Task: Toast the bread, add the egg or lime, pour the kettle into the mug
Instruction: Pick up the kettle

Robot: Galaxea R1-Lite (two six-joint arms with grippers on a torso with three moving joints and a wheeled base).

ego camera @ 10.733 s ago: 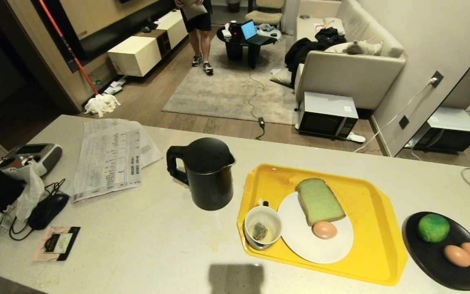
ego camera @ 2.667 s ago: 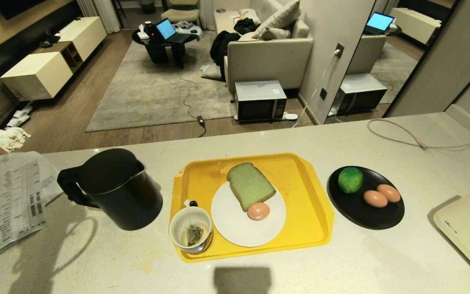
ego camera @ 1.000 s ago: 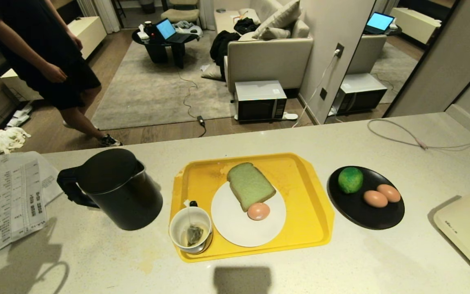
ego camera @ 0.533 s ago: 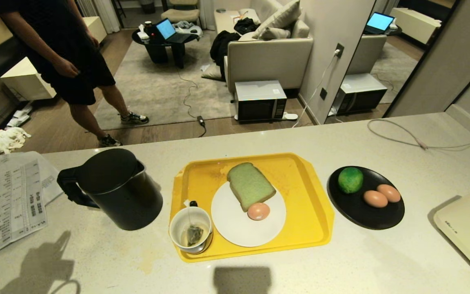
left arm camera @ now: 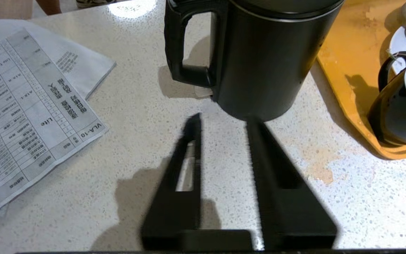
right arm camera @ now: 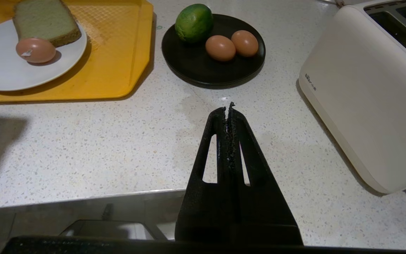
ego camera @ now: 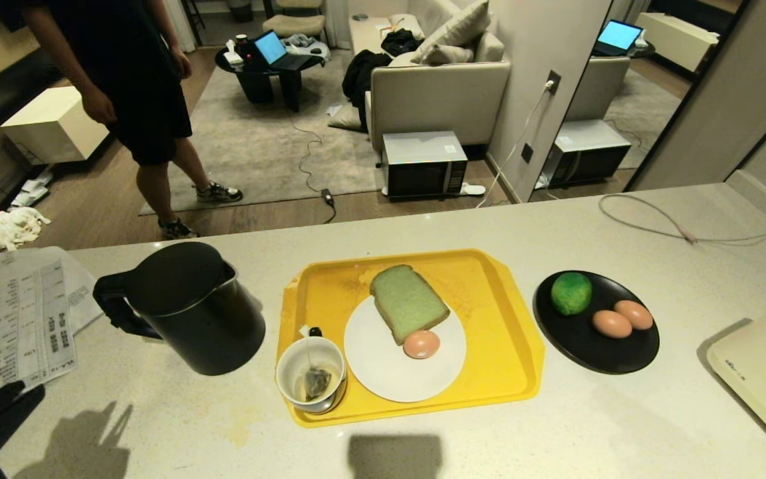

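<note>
Now left gripper [left arm camera: 224, 121] near kettle [left arm camera: 263, 56], jaws parted.

The left gripper [left arm camera: 224, 120] has come over the counter near the kettle [ego camera: 187, 306], its fingers now parted. The person [ego camera: 124, 86] has walked closer.

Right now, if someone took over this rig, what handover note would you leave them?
Left gripper: open, empty, high over the counter just short of the kettle.
Right gripper: shut, empty, parked near the counter edge.
Bread and one egg lie on the white plate in the yellow tray; mug with teabag stands in the tray beside the kettle.
Lime and two eggs sit on the black plate.
Done: bread and egg plated.
Left: grasp the kettle, pour into the mug.
</note>
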